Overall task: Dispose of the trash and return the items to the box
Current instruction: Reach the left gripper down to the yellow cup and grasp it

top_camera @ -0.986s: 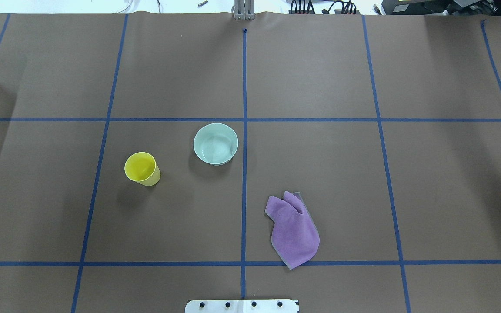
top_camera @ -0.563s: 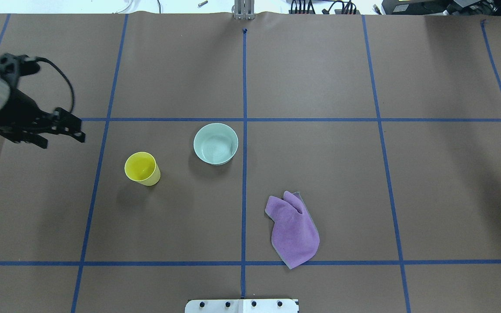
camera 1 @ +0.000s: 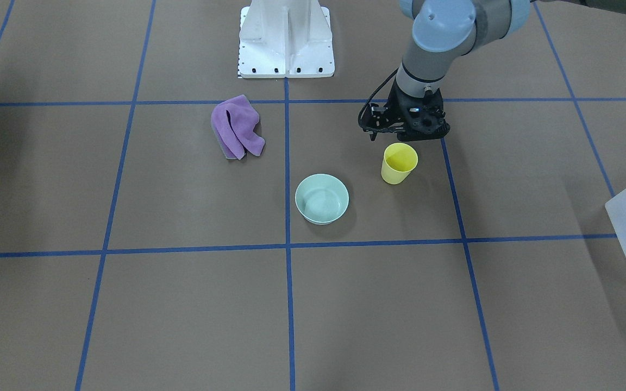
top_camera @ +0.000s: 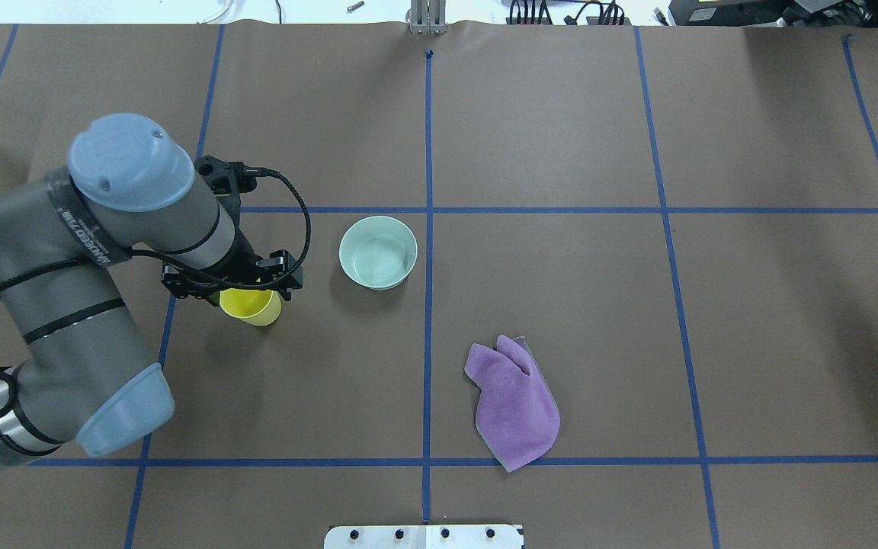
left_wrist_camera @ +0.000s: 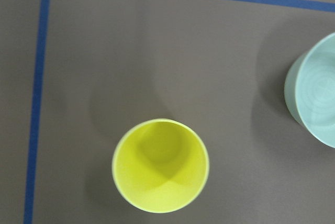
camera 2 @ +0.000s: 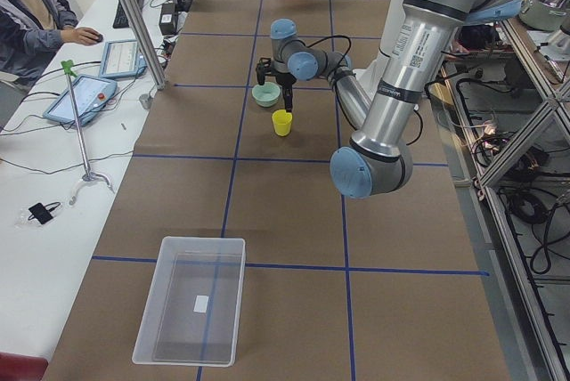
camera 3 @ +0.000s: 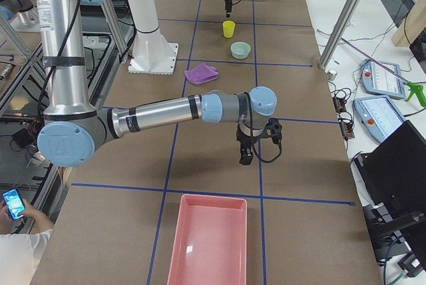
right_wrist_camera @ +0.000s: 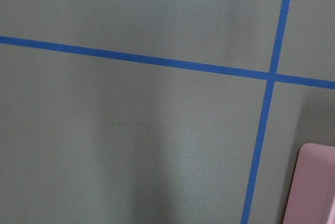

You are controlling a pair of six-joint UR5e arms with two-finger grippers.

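The yellow cup point(top_camera: 256, 309) stands upright on the counter point(top_camera: 637, 320), left of centre in the overhead view, well apart from the box point(camera 2: 201, 239), which sits low in the left-end view. The mint-green bowl point(top_camera: 378, 252) is near the cup, up and to its right, also upright and apart from it.

The left hand point(camera 1: 402, 133) hangs directly over the cup, and its wrist camera looks straight down into the cup's mouth. No fingers show in that view, but the hand is wide open. It looks clear of the cup.

The step in hand appears to be the approach to pick up the cup, 1 of 2 items to go back. The next move calls for coming down with 1 finger inside the rim and 1 outside, and a gentle close so the light cup does not tip.

The right hand point(camera 3: 247, 155) hangs over bare counter far from both items. It is open and empty.
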